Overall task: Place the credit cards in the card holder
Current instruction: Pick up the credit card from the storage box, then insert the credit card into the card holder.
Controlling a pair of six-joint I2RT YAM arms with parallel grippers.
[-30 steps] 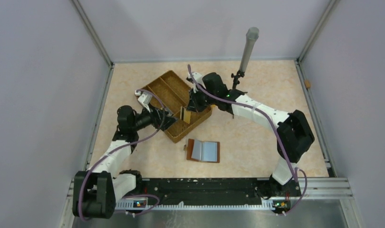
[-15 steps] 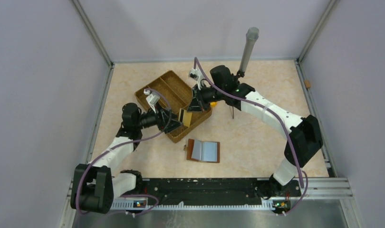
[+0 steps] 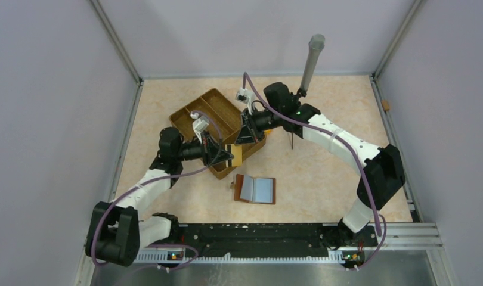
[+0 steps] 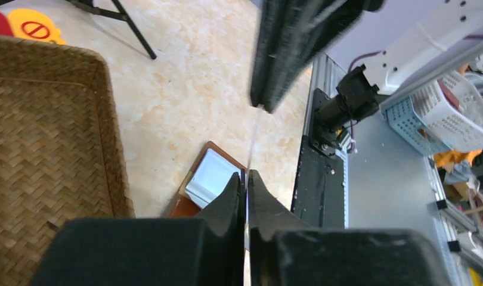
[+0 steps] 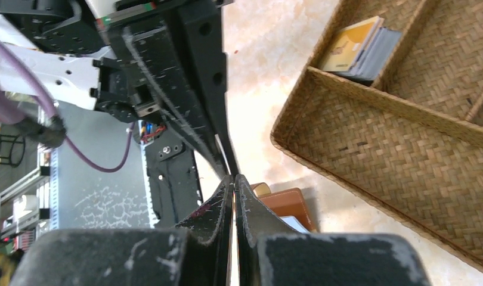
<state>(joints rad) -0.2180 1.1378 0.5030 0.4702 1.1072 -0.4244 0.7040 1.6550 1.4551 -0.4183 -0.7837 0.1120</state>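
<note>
Judging from the layout, the task stood at an early stage. 1 gold card (image 3: pixel 237 155) was out of the wicker tray (image 3: pixel 185 122) and in mid-air, not yet in the card holder (image 3: pixel 255 189). A stack of other cards (image 5: pixel 355 47), gold on top and blue-grey beneath, lay in a tray compartment. Whether the pale panels inside the open holder were cards already seated could not be told.

The left gripper (image 3: pixel 228 156) had its 2 fingers (image 4: pixel 230 199) pressed together on 1 edge of the gold card, which showed edge-on as a thin line in the left wrist view. The right gripper (image 3: pixel 244 138) was clamped on the opposite edge, so both held the same card, apparently in a handover.

The holder lay open on the table (image 3: pixel 322 173), ahead of and below the left gripper's fingertips and apart from both grippers. The stack sat beyond the right gripper's fingertips, off to 1 side, untouched.
</note>
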